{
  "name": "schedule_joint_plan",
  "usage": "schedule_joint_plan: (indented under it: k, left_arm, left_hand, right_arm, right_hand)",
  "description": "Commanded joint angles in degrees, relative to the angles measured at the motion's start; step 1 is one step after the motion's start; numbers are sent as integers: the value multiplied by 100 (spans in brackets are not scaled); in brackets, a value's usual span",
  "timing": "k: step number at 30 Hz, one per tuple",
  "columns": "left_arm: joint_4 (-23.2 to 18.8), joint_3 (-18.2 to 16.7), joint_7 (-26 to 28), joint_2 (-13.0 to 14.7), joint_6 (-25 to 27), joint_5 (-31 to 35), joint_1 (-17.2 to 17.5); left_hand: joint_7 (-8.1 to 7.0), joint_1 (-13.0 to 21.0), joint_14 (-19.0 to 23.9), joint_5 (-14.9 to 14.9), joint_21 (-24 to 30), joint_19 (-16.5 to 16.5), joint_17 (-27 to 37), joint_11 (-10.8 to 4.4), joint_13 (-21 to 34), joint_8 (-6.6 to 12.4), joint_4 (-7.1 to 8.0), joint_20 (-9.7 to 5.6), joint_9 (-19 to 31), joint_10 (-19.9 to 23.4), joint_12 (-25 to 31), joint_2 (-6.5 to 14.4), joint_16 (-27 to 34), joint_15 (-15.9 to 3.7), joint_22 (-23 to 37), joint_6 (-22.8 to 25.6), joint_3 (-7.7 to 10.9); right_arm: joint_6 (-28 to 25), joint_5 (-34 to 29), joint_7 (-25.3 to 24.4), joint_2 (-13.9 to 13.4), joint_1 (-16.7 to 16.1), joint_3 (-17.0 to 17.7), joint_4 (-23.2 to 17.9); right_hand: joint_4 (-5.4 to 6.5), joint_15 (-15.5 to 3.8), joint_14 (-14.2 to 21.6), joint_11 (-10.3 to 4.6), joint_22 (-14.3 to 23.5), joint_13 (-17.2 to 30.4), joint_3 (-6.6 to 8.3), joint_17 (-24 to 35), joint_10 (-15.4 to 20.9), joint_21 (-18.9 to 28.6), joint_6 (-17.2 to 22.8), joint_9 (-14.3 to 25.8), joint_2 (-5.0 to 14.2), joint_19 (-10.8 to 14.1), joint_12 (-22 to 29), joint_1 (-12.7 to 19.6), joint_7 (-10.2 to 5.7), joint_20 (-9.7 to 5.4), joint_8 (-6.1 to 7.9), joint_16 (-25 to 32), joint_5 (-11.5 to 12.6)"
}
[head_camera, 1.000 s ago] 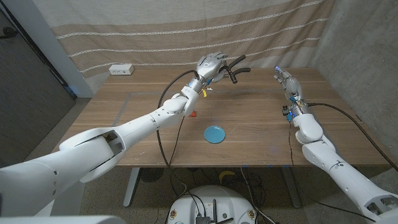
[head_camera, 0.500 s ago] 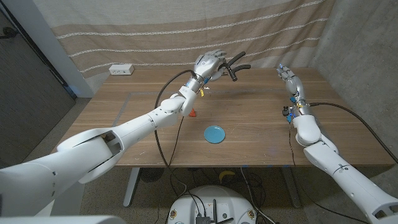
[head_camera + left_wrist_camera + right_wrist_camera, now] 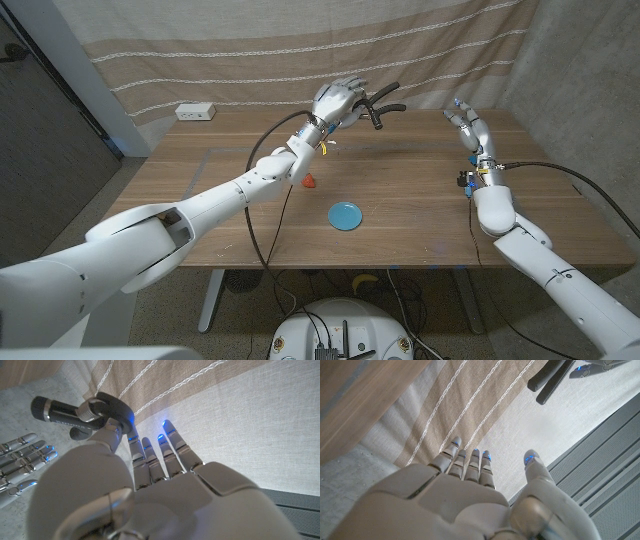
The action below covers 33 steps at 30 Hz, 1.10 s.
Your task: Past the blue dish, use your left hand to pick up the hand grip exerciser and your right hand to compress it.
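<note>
Both my hands are up over the far half of the table [image 3: 420, 215]; since a second ago my left hand [image 3: 338, 100] has lifted slightly higher toward the far edge, and my right hand [image 3: 468, 125] has risen and turned its spread fingers toward the left one. My left hand holds the hand grip exerciser [image 3: 380, 105] off the table, past the blue dish [image 3: 346, 215], which lies near the middle toward the near edge; the thumb presses the exerciser's coil end while the other fingers stand straight and apart, its two black handles jutting toward my right hand. My right hand is wide, fingers apart, holding nothing, well apart from the handles; a small red thing [image 3: 309, 181] sits just left of the dish.
</note>
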Motion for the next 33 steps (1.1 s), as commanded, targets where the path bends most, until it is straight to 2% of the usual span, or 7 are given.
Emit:
schedule_joint_plan:
  k: [1, 17, 21, 26, 30, 33]
  left_arm:
    - [-167, -15, -17, 127, -10, 230, -5]
    - [-143, -69, 65, 181, -154, 304, -14]
    - [-129, -81, 99, 185, -188, 312, -24]
    - [-98, -71, 149, 188, -252, 340, -52]
    - [-82, -75, 177, 183, -290, 345, -73]
    - [-71, -66, 186, 184, -311, 367, -93]
  left_hand:
    - [-53, 155, 67, 34, 61, 22, 31, -326, 7, 1052, 135, -27, 1961, 366, 7, 246, 16, -879, 23, 41, 194]
    - [-68, 104, 76, 40, 96, 4, 32, -348, 12, 1099, 126, -36, 1932, 369, -10, 240, 0, -889, 27, 44, 217]
    - [-81, 96, 72, 42, 104, 0, 32, -352, 13, 1110, 121, -39, 1928, 362, -16, 241, -6, -900, 28, 37, 225]
    - [-85, 83, 72, 43, 115, -5, 33, -358, 13, 1122, 117, -39, 1918, 360, -21, 242, -9, -901, 28, 34, 234]
    - [-90, 74, 84, 43, 126, -6, 32, -369, 14, 1135, 109, -40, 1904, 378, -17, 241, -9, -909, 29, 40, 243]
    - [-86, 61, 96, 42, 135, -6, 33, -364, 15, 1140, 108, -40, 1894, 393, -14, 235, -6, -911, 29, 36, 244]
  right_arm:
    - [-553, -882, -564, -185, -111, -32, -435]
    - [-1554, -2111, -1242, -321, -64, -314, -907]
    - [-1898, -2358, -1293, -355, -37, -410, -1059]
    - [-2251, -2611, -1290, -411, 8, -549, -1221]
    - [-2766, -3016, -1489, -339, 48, -702, -1342]
    - [-2777, -3024, -1489, -394, 79, -761, -1363]
  right_hand:
    - [3, -58, -1, -7, 14, 12, 10, -6, -31, 31, -8, 17, -39, 37, 1, 53, -6, -41, 25, -12, 44]
    - [11, -79, -23, -35, 14, 10, 27, -34, -192, 39, -132, 18, -156, 100, -28, 244, -55, 29, 11, -45, 84]
    - [10, -77, -30, -59, 15, 10, 32, -42, -274, 36, -200, 19, -204, 107, -41, 315, -140, 32, 2, -55, 88]
    - [7, -100, -43, -86, 15, 9, 38, -47, -293, 33, -228, 20, -233, 109, -35, 367, -170, 28, 3, -64, 88]
    - [4, -162, -39, -127, 15, 8, 60, -56, -301, 30, -297, 21, -257, 115, -20, 469, -228, 30, -1, -69, 91]
    - [2, -203, -38, -159, 16, 7, 81, -62, -309, 36, -328, 22, -263, 140, -13, 549, -266, 16, 2, -73, 92]
